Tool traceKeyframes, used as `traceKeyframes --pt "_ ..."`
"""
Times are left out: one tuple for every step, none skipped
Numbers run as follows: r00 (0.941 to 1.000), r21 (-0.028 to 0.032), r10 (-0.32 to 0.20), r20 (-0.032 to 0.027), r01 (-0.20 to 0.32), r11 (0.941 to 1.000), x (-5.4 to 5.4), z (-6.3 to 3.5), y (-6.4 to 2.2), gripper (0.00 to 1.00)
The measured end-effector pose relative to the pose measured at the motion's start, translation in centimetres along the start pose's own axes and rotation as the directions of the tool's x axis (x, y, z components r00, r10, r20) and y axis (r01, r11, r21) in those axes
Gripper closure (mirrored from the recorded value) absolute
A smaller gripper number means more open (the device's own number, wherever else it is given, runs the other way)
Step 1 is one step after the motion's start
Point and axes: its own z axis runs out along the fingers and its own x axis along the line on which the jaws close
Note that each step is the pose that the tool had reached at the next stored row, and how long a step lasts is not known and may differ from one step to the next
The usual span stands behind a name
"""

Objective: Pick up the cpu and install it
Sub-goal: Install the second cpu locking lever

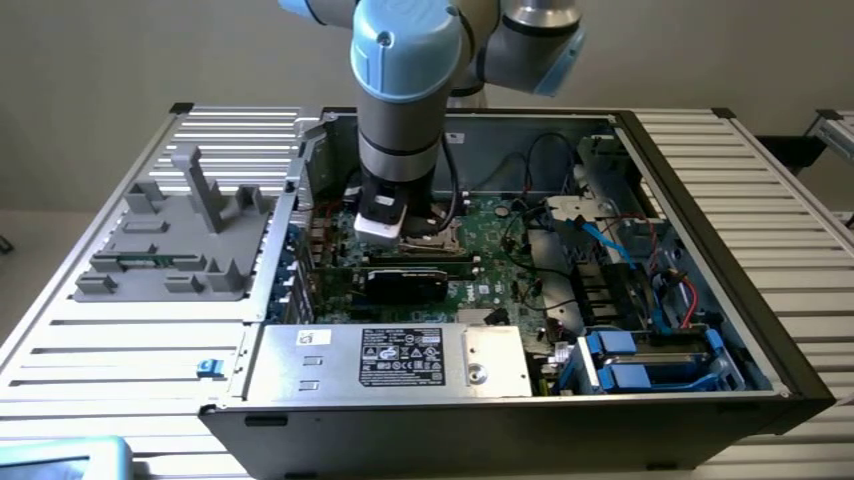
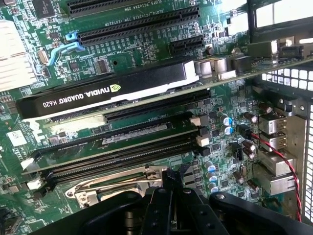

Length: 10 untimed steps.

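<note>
**Exterior view: arm parked right over the socket**

Going left to right from the socket frame (image 1: 438, 238): grey plastic fixture (image 1: 174, 240) off to its left outside the case, gripper (image 1: 424, 232) directly above it, cables to the right. Fingers are closed. Can't spot the cpu itself, so whether it's pinched or already seated, no idea. Looks like the install step; any move from here calls for dead-square alignment with that frame.

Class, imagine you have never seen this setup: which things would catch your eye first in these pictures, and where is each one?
First, the blue-jointed robot arm reaching down from above into the open computer case, its gripper low over the green motherboard by the socket frame. Next, the big silver box with a white label along the case's near edge. In the wrist view, a black NVIDIA graphics card crosses the board.
</note>
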Motion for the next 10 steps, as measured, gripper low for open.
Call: traceKeyframes --pt "1.0000 0.0014 0.000 0.0003 0.000 1.0000 0.00 0.05 0.02 0.89" --pt "1.0000 0.0024 0.000 0.0006 0.000 1.0000 0.01 0.08 0.04 0.89" --pt "1.0000 0.0029 0.000 0.0008 0.000 1.0000 0.02 0.10 0.08 0.89" --pt "1.0000 0.0034 0.000 0.0009 0.000 1.0000 0.03 0.15 0.11 0.89" --pt "1.0000 0.0036 0.000 0.0009 0.000 1.0000 0.04 0.21 0.13 0.89" --pt "1.0000 0.0036 0.000 0.0009 0.000 1.0000 0.05 0.28 0.15 0.89" --pt "1.0000 0.0038 0.000 0.0010 0.000 1.0000 0.06 0.34 0.16 0.89" --pt "1.0000 0.0039 0.000 0.0010 0.000 1.0000 0.07 0.39 0.18 0.89" --pt "1.0000 0.0041 0.000 0.0011 0.000 1.0000 0.07 0.45 0.20 0.89" --pt "1.0000 0.0042 0.000 0.0012 0.000 1.0000 0.08 0.52 0.21 0.89"
